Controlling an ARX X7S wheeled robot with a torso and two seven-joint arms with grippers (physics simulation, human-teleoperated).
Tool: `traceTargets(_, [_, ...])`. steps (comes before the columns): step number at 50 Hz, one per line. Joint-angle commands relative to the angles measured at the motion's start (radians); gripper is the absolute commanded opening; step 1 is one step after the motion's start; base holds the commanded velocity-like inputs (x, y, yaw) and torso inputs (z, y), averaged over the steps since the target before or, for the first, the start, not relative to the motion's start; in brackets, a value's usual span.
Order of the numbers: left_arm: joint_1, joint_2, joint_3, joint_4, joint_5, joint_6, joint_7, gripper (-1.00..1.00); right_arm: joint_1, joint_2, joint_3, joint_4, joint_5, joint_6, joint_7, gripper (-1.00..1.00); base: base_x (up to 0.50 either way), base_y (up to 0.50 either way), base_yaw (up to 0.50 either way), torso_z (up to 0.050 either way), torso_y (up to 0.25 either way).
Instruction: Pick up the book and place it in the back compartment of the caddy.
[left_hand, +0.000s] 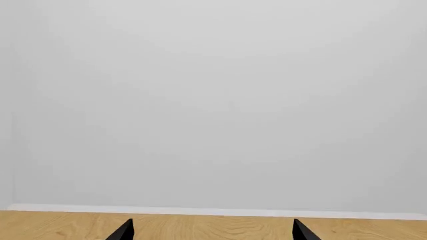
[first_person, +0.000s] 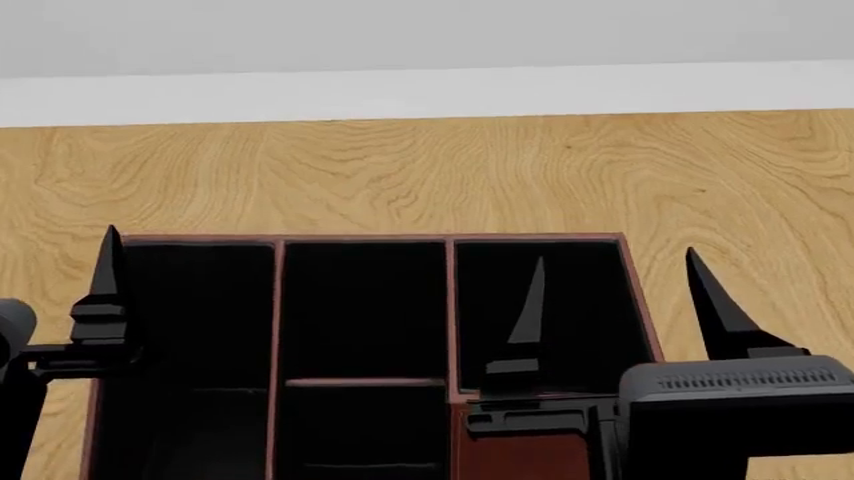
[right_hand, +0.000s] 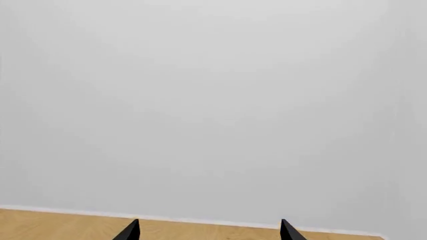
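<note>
Nearest the head camera, the right tool (first_person: 618, 300) stood released, its two black fingers spread wide above the caddy (first_person: 272, 300); one fingertip (first_person: 535, 275) hung over the right-hand black section, the other (first_person: 698, 270) beyond the caddy's right rim over the wooden floor (first_person: 400, 170). No book showed in any view. The caddy sat on the floor, its far rim toward the pale wall (first_person: 400, 40). A red-brown crossbar (first_person: 363, 381) crossed its middle section, and a brown panel (first_person: 514, 455) lay at its near right. At the caddy's left rim, one finger of the left tool (left_hand: 212, 231) rose; the left wrist view showed its fingers parted, released, holding nothing.
</note>
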Motion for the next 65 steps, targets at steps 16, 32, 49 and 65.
traceTargets(16, [-0.025,-0.027,-0.004,0.068,0.006,-0.077,-0.060,1.00,-0.003,0.012,0.027,-0.091,0.046,0.057,0.027,1.00,0.00,0.00,0.00,0.000,0.000])
traceTargets(32, [-0.166,-0.176,-0.087,0.275,-0.031,-0.407,-0.120,1.00,-0.021,0.026,0.063,-0.167,0.091,0.088,0.039,1.00,0.00,0.00,0.00,0.000,0.000])
traceTargets(49, [-0.326,-0.452,-0.165,0.421,-0.100,-0.697,-0.045,1.00,-0.037,0.028,0.060,-0.176,0.104,0.077,0.039,1.00,0.00,0.00,0.00,0.000,0.000])
traceTargets(65, [-0.337,-0.727,-0.110,0.347,-0.056,-0.490,0.211,1.00,-0.031,0.028,0.043,-0.154,0.108,0.066,0.035,1.00,0.00,0.00,0.00,0.000,0.000])
